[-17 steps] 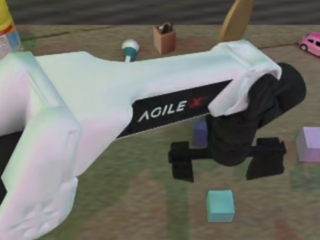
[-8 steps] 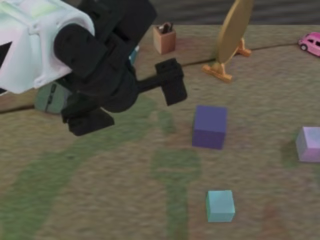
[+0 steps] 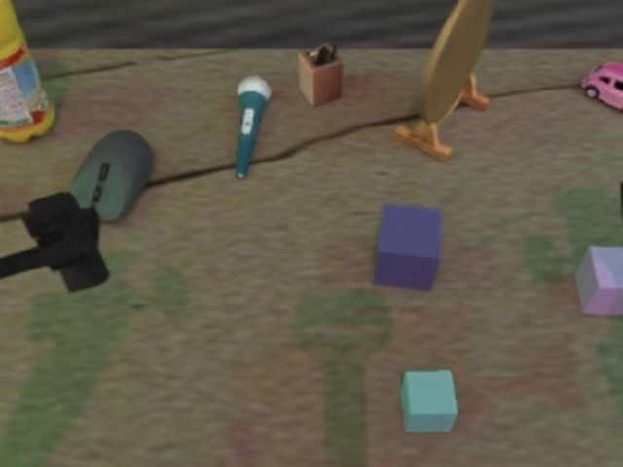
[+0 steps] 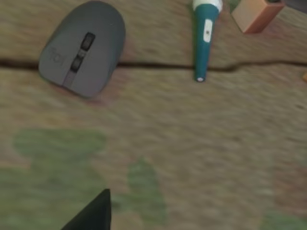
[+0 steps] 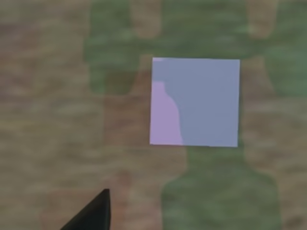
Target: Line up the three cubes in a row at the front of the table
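Three solid-colour cubes lie apart from one another on the mottled brownish-olive surface (image 3: 243, 321), all resting flat. The dark purple cube (image 3: 409, 246), the largest, sits right of centre, just in front of the dark crack line. The small teal cube (image 3: 429, 400) lies at about 6 o'clock from it, near the front edge, with a clear gap between them. The mid-sized pale lilac cube (image 3: 602, 280) lies at about 3 o'clock from the purple one, cut off by the right edge of the top view; the right wrist view shows its square top face (image 5: 195, 102) partly shaded.
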### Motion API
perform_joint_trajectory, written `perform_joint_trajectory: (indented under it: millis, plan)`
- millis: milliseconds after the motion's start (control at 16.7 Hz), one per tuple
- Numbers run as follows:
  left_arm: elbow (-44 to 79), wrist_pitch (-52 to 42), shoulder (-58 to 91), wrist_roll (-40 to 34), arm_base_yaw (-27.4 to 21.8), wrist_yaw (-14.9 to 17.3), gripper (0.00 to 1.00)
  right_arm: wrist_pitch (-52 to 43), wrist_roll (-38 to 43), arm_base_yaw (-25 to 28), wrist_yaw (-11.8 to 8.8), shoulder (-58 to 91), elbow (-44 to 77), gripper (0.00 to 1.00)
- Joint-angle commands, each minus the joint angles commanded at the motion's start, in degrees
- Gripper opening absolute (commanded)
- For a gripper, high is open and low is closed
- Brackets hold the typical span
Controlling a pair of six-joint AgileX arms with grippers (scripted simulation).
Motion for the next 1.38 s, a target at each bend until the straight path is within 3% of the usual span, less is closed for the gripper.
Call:
perform_joint_trajectory:
  millis: [300, 600, 1080, 1380]
  plan:
    - [-19.95, 13.80, -23.18, 15.45, 10.57, 0.79, 1.00, -10.88, 1.47, 0.75, 0.02, 19.83, 14.99, 1.00]
    - [-30.36, 22.98, -37.11, 25.84, 16.44, 1.64, 1.00, -16.65, 2.38, 1.18, -0.18, 31.62, 24.48, 1.00]
    - [-31.64, 24.25, -39.05, 27.30, 17.13, 1.77, 1.00, -17.23, 2.47, 0.96, -0.21, 33.27, 25.83, 1.00]
    - [-31.64, 24.25, -39.05, 27.30, 17.13, 1.77, 1.00, -8.04, 2.53, 1.19, -0.19, 37.36, 21.05, 1.00]
